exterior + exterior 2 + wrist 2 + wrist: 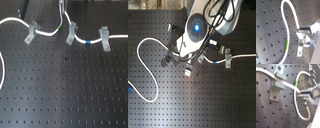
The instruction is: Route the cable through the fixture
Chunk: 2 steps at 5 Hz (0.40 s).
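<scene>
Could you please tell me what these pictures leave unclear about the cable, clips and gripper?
- Gripper: cut off by the first exterior view's top edge; jaw state unclear.
- Middle clip: partly hidden under the arm in the second exterior view.
- Cable seating in the clips: too blurred in the wrist views.

You're working over a black perforated breadboard table (65, 95). On it, three grey clips stand around the gripper (62, 10): the fixture (71, 33) just beside it, another clip (32, 30), and a third clip (106, 38) farthest off. The cable (47, 33) threads across them.
</scene>
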{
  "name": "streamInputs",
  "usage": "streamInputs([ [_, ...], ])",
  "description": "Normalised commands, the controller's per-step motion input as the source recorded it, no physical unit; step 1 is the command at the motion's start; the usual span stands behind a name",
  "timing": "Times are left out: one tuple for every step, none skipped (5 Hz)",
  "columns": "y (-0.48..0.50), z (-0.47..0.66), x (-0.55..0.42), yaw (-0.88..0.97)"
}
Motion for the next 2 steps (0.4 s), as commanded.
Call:
streamInputs([
  [0.147,0.42,-0.013,0.10],
  [0.141,0.27,-0.027,0.07],
])
